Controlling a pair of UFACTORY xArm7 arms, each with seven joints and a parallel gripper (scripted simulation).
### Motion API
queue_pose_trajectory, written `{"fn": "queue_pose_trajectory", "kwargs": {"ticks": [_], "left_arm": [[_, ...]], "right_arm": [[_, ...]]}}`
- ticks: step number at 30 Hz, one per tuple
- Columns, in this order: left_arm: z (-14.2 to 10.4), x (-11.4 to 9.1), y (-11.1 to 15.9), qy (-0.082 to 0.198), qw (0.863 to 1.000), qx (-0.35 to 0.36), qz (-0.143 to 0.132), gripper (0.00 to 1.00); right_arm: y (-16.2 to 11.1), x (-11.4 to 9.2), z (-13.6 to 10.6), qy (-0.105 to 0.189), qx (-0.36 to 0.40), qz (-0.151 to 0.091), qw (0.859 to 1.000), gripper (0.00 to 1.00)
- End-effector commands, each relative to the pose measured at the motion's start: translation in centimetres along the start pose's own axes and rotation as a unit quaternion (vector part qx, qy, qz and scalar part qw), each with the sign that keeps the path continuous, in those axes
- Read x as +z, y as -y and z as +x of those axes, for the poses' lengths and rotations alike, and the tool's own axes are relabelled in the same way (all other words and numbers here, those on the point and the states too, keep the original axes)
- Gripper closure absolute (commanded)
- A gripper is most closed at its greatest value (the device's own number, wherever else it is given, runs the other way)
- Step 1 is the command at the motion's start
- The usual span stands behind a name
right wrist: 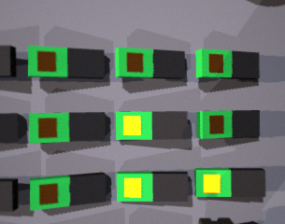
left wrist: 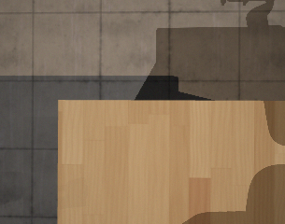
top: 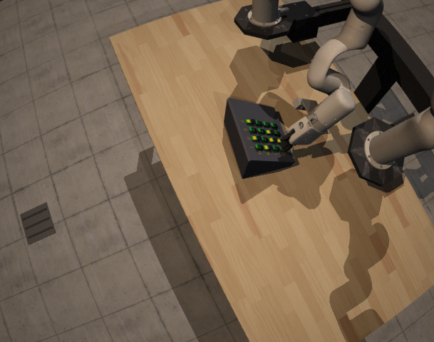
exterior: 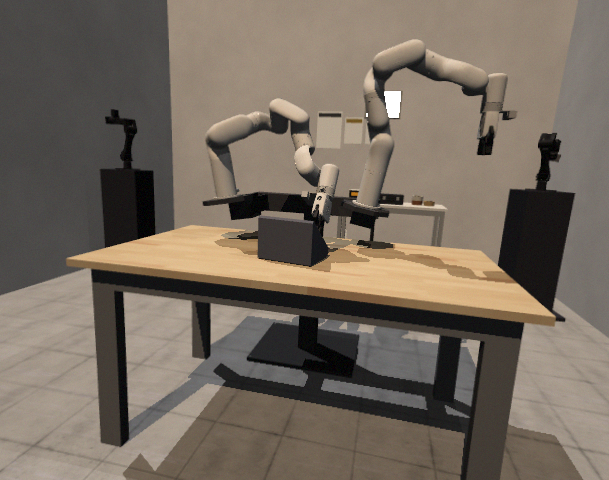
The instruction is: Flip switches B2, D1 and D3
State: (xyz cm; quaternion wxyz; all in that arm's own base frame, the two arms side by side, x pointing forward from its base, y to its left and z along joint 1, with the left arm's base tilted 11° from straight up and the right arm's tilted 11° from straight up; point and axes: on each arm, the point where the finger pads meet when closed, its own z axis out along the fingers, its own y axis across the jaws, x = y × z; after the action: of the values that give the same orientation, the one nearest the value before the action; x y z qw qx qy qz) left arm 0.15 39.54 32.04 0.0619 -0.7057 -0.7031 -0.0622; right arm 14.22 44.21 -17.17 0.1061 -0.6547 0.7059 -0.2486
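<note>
top: the right gripper (top: 286, 144) (exterior: 318, 222) (right wrist: 216, 221) has its fingers pressed together at the switch panel (top: 259, 107) (exterior: 285, 240) (right wrist: 147, 19), contact unclear; exterior: the left gripper (exterior: 484, 148) hangs high, fingers spread; the panel stands on the table (top: 194, 110) (exterior: 294, 276) (left wrist: 133, 163); left wrist: table corner; right wrist: three lamps glow yellow.
</note>
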Motion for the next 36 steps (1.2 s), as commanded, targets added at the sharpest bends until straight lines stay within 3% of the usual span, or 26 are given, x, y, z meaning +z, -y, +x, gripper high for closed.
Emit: {"fn": "queue_pose_trajectory", "kwargs": {"ticks": [1,29,36], "left_arm": [[0.1,-0.2,0.0,-0.003,1.0,0.0,0.0,0.0],[0.1,-0.2,0.0,-0.003,1.0,0.0,0.0,0.0],[0.1,-0.2,0.0,-0.003,1.0,0.0,0.0,0.0]], "right_arm": [[0.1,0.0,-0.2,0.002,0.001,0.0,1.0,1.0],[0.1,0.4,-0.2,0.002,0.001,0.0,1.0,1.0],[0.1,-0.7,-0.2,0.002,0.001,0.0,1.0,1.0]]}}
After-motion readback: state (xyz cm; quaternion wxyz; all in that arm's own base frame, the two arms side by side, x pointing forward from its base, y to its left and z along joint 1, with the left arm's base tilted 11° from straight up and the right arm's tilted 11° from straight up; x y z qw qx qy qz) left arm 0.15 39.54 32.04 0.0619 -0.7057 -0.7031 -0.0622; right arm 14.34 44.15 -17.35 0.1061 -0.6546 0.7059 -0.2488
